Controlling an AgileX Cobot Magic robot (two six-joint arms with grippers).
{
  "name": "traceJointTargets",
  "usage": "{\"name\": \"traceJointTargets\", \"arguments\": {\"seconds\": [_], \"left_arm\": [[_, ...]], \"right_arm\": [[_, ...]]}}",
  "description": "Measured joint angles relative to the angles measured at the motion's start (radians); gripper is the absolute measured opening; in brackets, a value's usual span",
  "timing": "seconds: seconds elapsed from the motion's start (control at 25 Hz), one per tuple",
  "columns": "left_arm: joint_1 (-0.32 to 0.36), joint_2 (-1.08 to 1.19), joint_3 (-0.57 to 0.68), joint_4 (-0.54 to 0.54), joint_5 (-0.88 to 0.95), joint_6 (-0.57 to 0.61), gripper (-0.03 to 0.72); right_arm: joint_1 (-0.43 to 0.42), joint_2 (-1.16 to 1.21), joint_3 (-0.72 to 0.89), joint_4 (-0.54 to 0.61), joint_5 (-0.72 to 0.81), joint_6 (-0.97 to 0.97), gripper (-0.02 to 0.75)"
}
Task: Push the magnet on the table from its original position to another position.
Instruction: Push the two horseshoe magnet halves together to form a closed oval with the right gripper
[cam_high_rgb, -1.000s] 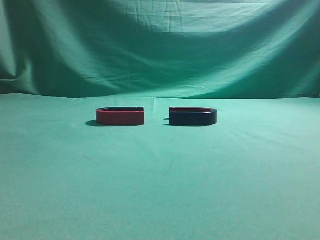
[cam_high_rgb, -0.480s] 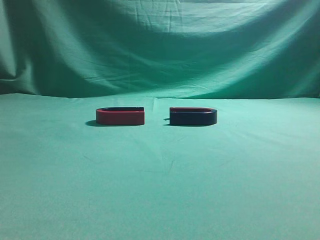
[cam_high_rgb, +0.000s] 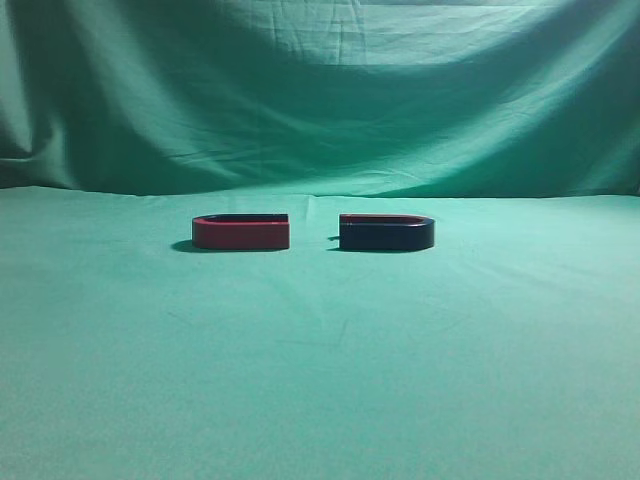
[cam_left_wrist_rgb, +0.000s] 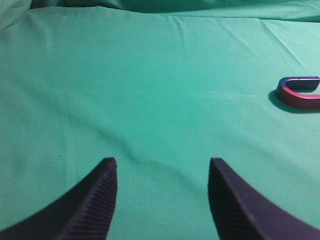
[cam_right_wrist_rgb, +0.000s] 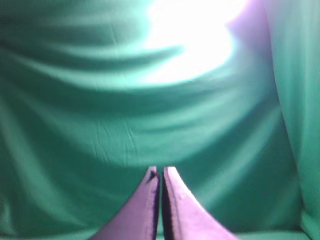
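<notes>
The magnet (cam_high_rgb: 386, 232), dark navy with a thin red top rim, lies on the table (cam_high_rgb: 320, 380) right of the middle in the exterior view, its open end facing left. Neither gripper shows in the exterior view. In the left wrist view my left gripper (cam_left_wrist_rgb: 162, 160) is open and empty above bare green cloth (cam_left_wrist_rgb: 150, 75), and the dark magnet is out of that view. In the right wrist view my right gripper (cam_right_wrist_rgb: 160, 169) is shut with nothing between its jaws. It points at the draped cloth, and the magnet is not in that view.
A same-sized red U-shaped magnet (cam_high_rgb: 241, 232) lies left of the dark one, a small gap between their open ends. It also shows at the right edge of the left wrist view (cam_left_wrist_rgb: 299, 92). The draped green backdrop (cam_high_rgb: 320, 100) rises behind the table. A bright glare (cam_right_wrist_rgb: 195, 35) fills the top of the right wrist view.
</notes>
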Motion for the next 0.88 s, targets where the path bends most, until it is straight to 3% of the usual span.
{"name": "traceJointTargets", "arguments": {"seconds": [0.12, 0.32, 0.68, 0.88], "left_arm": [[0.0, 0.0, 0.0, 0.0, 0.0, 0.0, 0.372], [0.0, 0.0, 0.0, 0.0, 0.0, 0.0, 0.372], [0.0, 0.0, 0.0, 0.0, 0.0, 0.0, 0.372], [0.0, 0.0, 0.0, 0.0, 0.0, 0.0, 0.372]], "right_arm": [[0.0, 0.0, -0.048, 0.0, 0.055, 0.057, 0.0], [0.0, 0.125, -0.283, 0.002, 0.382, 0.086, 0.0], [0.0, 0.665, -0.648, 0.006, 0.924, 0.022, 0.0], [0.072, 0.9, -0.804, 0.007, 1.139, -0.057, 0.0]]}}
